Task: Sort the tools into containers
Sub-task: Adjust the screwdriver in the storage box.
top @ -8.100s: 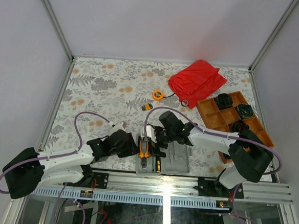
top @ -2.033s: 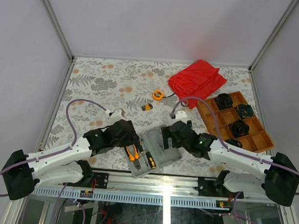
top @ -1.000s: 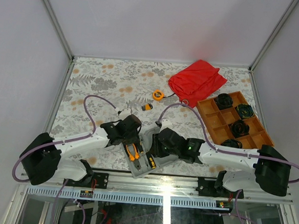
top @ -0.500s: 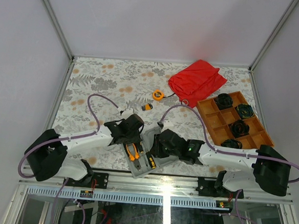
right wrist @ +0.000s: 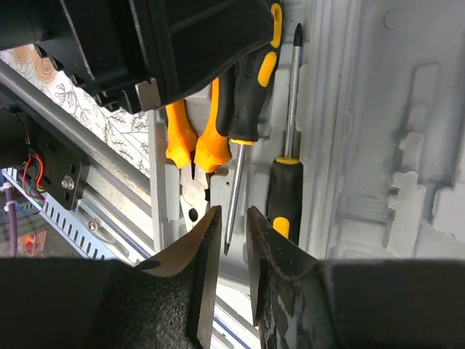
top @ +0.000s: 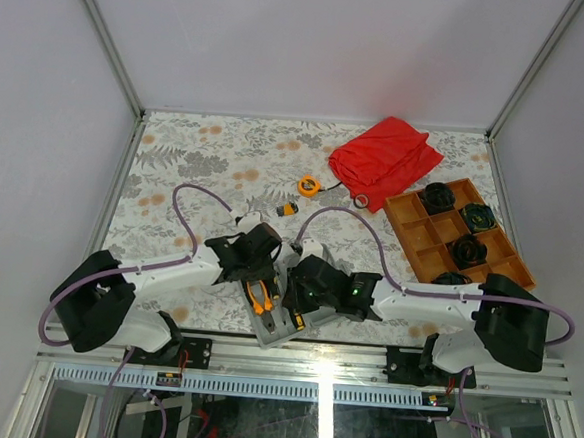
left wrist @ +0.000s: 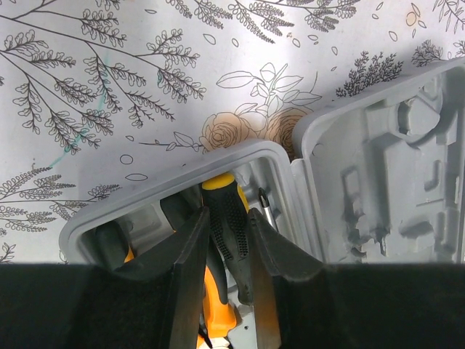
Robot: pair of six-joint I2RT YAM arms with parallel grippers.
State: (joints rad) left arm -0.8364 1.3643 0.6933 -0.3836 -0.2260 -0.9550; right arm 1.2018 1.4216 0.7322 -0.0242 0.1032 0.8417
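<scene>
The containers are two joined grey trays at the table's near edge. The left tray (top: 268, 325) (left wrist: 94, 225) holds orange-handled pliers (top: 256, 297) (right wrist: 190, 149) and a black-and-orange screwdriver (right wrist: 285, 193) lying in its slot. The right tray (left wrist: 392, 182) (right wrist: 407, 145) has nothing in it. My left gripper (top: 261, 269) (left wrist: 229, 215) is shut on a second screwdriver's handle (left wrist: 227, 240) (right wrist: 247, 109) above the left tray. My right gripper (top: 297, 292) (right wrist: 233, 211) stands narrowly open, with that screwdriver's metal tip between its fingers and gaps on both sides. A round orange tape measure (top: 308, 185) and a tiny orange-black piece (top: 288, 209) lie farther back.
A crumpled red cloth (top: 386, 157) lies at the back right. In front of it, an orange-brown divided tray (top: 423, 231) holds black round parts. The two arms crowd together over the grey trays, near the metal rail (top: 363, 356).
Both grippers' jaws have narrowed. The right gripper has slid left, from over the right tray to the held screwdriver's tip. The left gripper has closed on the screwdriver's handle.
</scene>
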